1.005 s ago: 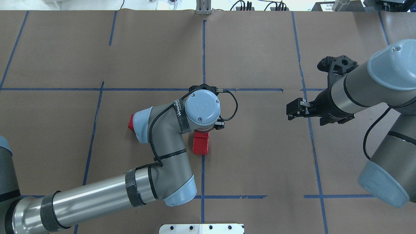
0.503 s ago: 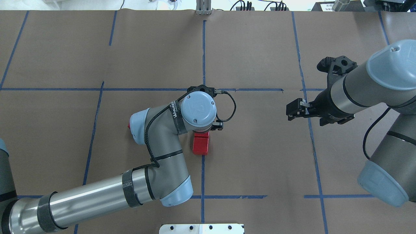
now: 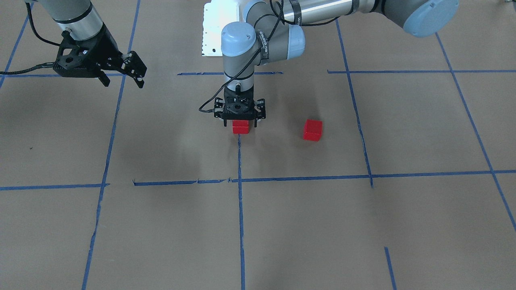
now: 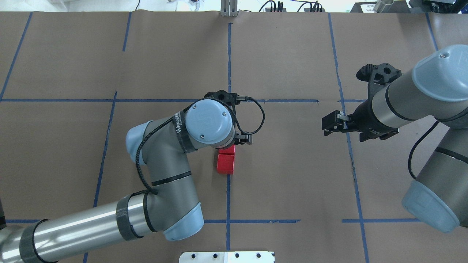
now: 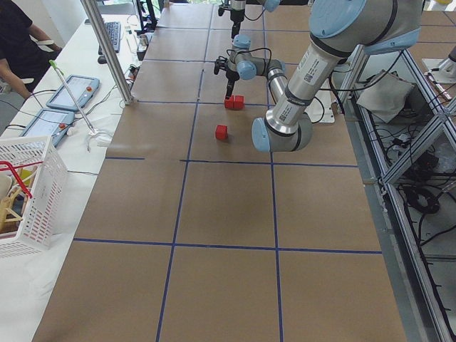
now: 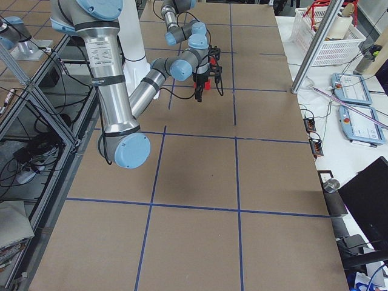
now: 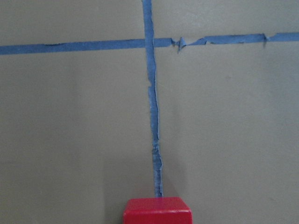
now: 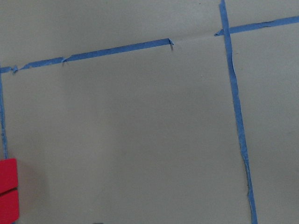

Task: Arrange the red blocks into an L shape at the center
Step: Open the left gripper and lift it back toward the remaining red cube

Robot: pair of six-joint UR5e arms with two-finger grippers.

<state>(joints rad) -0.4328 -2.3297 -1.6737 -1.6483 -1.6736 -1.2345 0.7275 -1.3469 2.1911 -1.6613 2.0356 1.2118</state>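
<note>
Two red blocks (image 4: 225,163) lie touching, one behind the other, on the vertical tape line of the center cell (image 4: 285,164). In the front view only the nearer one (image 3: 240,127) shows. My left gripper (image 3: 240,122) points straight down over them, jaws open and wider than the block, holding nothing. The left wrist view shows one red block's top (image 7: 157,211). The third red block (image 3: 313,129) sits alone to the robot's left in the same cell; in the overhead view my left arm hides it. My right gripper (image 4: 326,126) hovers open and empty over the cell's right border.
A white base plate (image 4: 226,256) lies at the table's near edge. In the left side view a white basket (image 5: 28,192), tablets and a metal post (image 5: 107,50) stand beyond the far edge. The right wrist view shows the block pair (image 8: 8,191) at its left edge.
My left wrist and elbow have risen and swung left, uncovering more of the far block of the pair and hiding the third block in the overhead view. The right arm has not moved.
</note>
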